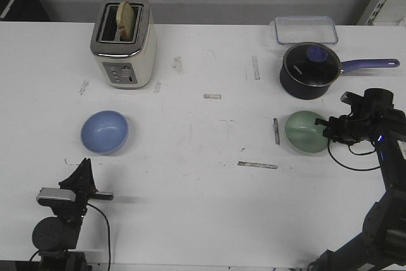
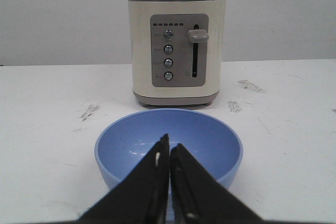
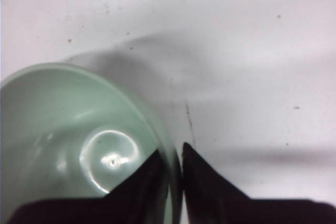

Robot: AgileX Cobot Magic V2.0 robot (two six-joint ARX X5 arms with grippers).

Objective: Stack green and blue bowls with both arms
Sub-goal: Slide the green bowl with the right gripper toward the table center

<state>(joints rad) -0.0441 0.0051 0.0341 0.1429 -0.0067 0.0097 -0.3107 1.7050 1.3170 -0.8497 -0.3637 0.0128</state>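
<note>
The light blue bowl stands upright on the white table, left of the middle. My left gripper is just in front of it, shut and empty. In the left wrist view its closed tips point over the near rim of the blue bowl. The pale green bowl is at the right. My right gripper is shut on its right rim. In the right wrist view one finger is inside the green bowl and one outside, at the right gripper. Whether this bowl is off the table, I cannot tell.
A cream toaster with a slice of bread in it stands behind the blue bowl. A dark blue saucepan with a glass lid sits right behind the green bowl, its handle pointing right. A clear plastic box lies at the back.
</note>
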